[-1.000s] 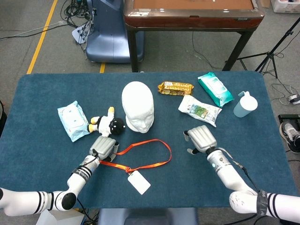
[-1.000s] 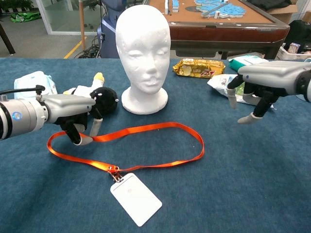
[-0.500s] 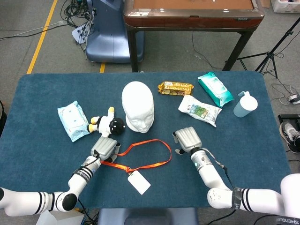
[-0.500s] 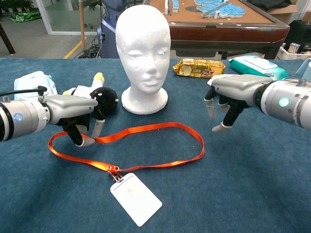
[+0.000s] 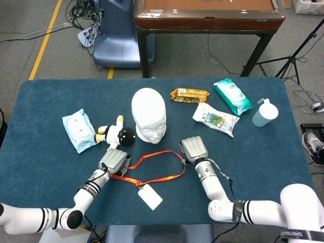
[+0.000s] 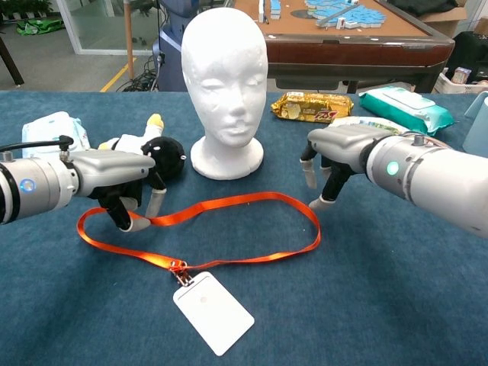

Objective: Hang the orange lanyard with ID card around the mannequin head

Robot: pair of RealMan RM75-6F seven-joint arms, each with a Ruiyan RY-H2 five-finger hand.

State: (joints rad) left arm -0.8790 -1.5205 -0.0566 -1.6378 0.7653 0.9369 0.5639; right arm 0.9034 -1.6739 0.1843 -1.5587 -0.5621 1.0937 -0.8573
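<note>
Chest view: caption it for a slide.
Both hands poised over flat orange lanyard before white foam mannequin head.

The white foam mannequin head (image 6: pixel 226 80) stands upright on its round base at the table's centre, face toward the robot. At its 6 o'clock the orange ribbon lanyard (image 6: pixel 229 204) lies flat in a long open loop, a small gap from the base. The blank white rectangular ID card (image 6: pixel 213 312) is clipped at the loop's 7 o'clock edge, lying tilted.

Orange lanyard (image 6: pixel 229 206), white ID card (image 6: pixel 213 312). White mannequin head (image 6: pixel 226 80); left of it, black-white-yellow plush toy (image 6: pixel 149 152). Dark blue table (image 6: pixel 381 305).
</note>
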